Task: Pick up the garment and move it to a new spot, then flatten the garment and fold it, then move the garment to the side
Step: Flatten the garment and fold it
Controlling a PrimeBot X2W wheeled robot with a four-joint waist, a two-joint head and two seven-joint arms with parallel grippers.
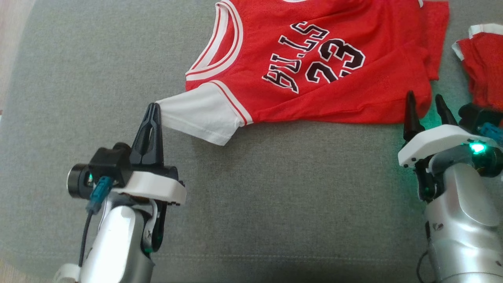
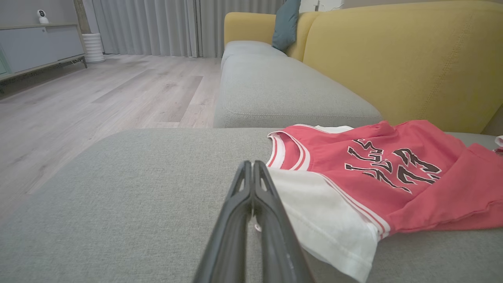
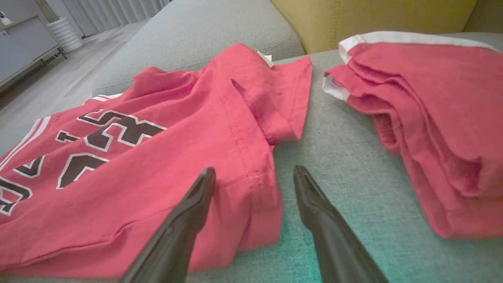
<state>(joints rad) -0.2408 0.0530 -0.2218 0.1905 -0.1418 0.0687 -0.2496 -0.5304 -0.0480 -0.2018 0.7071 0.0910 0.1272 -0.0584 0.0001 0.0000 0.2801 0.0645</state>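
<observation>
Grey-and-yellow sofa point(image 2: 275, 90), pale wood floor point(image 2: 118, 90), grey curtains point(image 2: 157, 27).

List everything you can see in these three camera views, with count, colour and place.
jersey: 1, red, white sleeve, spread on sofa seat
folded garment: 1, red, right of jersey
sofa seat: 1, grey, under both garments
backrest: 1, yellow, behind seat
cushion: 1, teal, against backrest
floor: 1, pale wood, beside sofa
curtains: 1 set, grey, far wall
cabinet: 1, grey, beside curtains
small camera: 1, white, on cabinet
ribbed pot: 1, white, by curtains
left gripper: 1, dark, shut on jersey's sleeve corner
right gripper: 1, dark, open at jersey's hem corner
</observation>
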